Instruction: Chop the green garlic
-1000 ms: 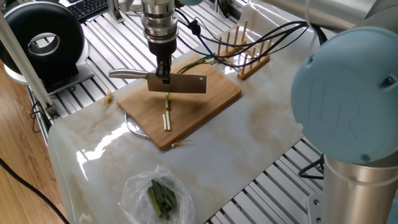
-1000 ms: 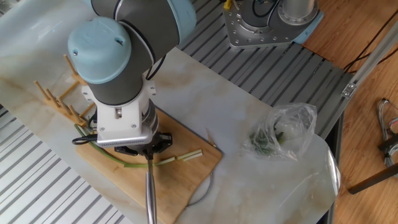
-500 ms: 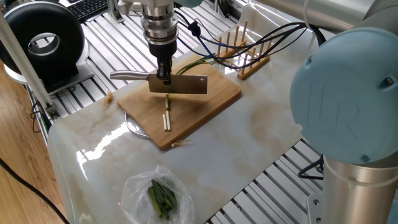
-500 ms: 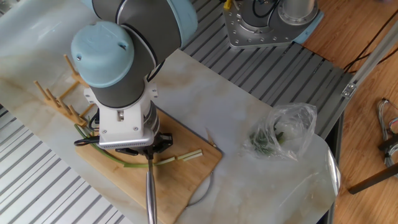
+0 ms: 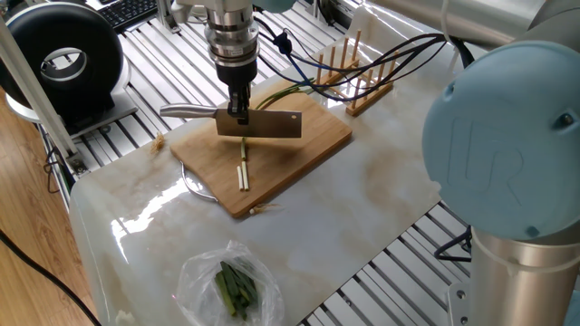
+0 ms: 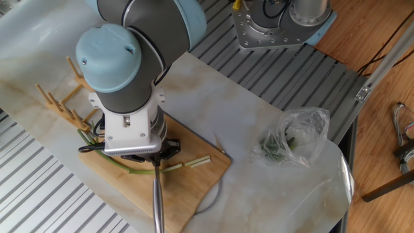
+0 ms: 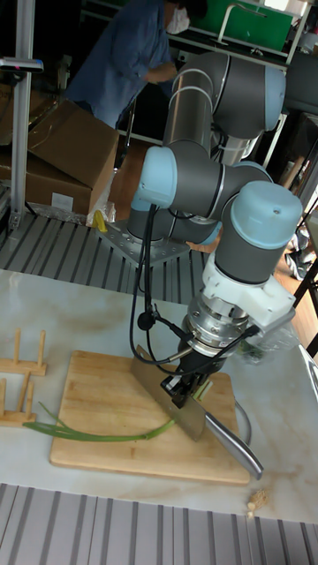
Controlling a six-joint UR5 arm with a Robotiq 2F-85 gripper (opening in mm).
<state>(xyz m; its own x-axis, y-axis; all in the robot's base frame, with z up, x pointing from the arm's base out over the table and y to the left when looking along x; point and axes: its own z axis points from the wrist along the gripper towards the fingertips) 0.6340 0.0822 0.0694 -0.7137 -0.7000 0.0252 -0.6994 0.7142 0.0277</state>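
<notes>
gripping the knife (image 5: 258, 123) where blade meets handle, the gripper (image 5: 238, 112) hangs straight down over the cutting board (image 5: 313, 143), fingers closed on the tool. the garlic (image 7: 97, 434) lies flat on the board, directly under the blade. in one fixed view its long axis runs from the green leafy end at the far right, by the wooden rack (image 5: 355, 74), down toward the near left, where two short white cut sticks (image 5: 243, 174) lie side by side just past the blade. the blade's long edge sits across that axis, close to square with it, handle pointing left.

in the tall fixed view the stalk passes beneath the steel, with the uncut green length reaching out to the left. whether the edge touches the stalk or hovers just above it cannot be told. a next cut looks to call for a shift along the stalk toward the leafy end, then a straight drop.
</notes>
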